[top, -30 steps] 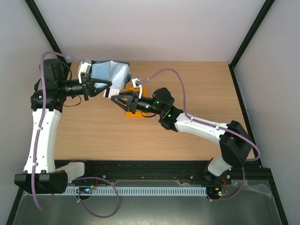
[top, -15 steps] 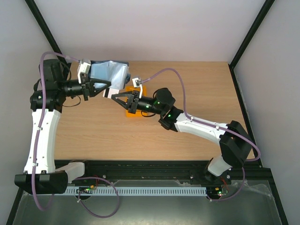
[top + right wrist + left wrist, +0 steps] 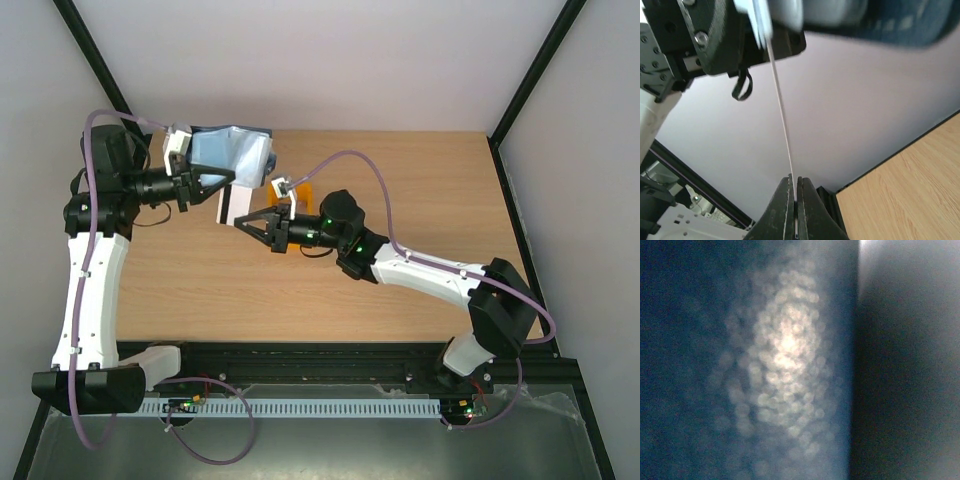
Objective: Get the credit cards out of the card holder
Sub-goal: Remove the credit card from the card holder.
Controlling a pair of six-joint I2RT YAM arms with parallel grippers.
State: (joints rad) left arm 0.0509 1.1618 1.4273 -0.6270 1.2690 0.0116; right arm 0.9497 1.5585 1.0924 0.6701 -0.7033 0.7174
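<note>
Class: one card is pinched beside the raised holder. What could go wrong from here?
The right gripper pinches the credit card only by its edge, so it may slip or twist. The left gripper holds the card holder in the air; a tug might loosen it.

Top overhead, far — right wrist near, upward past fingers (image 3: 781, 212).

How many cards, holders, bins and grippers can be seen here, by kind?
card: 1
holder: 1
bin: 1, orange, mostly hidden
grippers: 2, the left gripper and the right gripper
Total: 5
</note>
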